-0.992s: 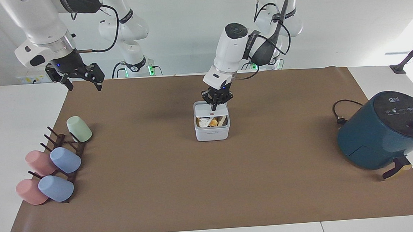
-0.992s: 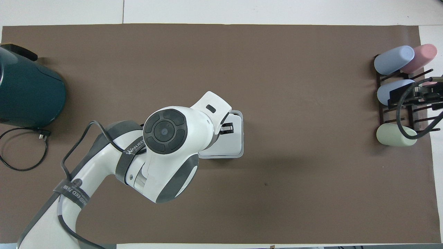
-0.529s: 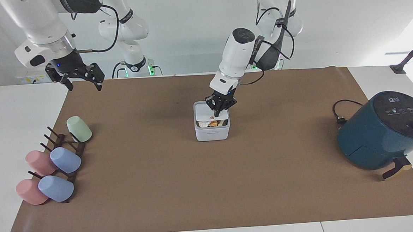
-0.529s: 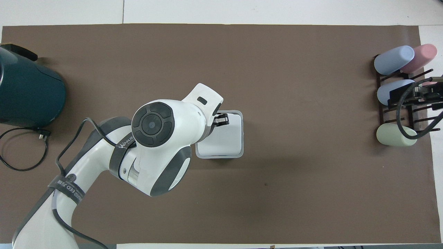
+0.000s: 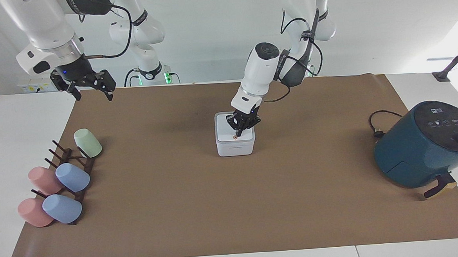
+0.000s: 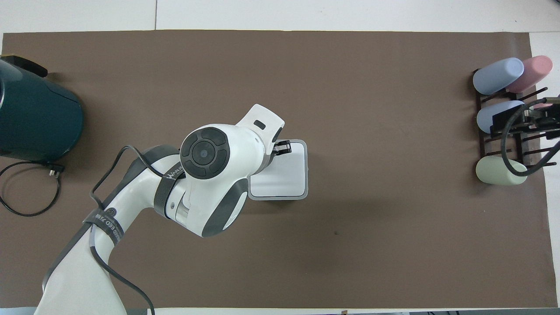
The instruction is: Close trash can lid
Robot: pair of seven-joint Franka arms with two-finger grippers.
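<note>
The small white trash can stands mid-mat. Its white lid lies flat on the rim, and the orange-ringed dot shows at the edge farthest from the robots. No contents show. My left gripper is shut, with its tips down on the lid right by the dot. In the overhead view the lid fills the can's grey rim, and the left gripper is over the lid's farther edge. My right gripper is open and empty, waiting in the air at the right arm's end.
A large teal air fryer with a black cable sits at the left arm's end. A dark rack holding several pastel cups lies at the right arm's end. The right gripper hangs over that rack in the overhead view.
The lid has swung down from partly raised to flat, hiding the rubbish inside. My left gripper has gone down with it. The right arm has not moved.
</note>
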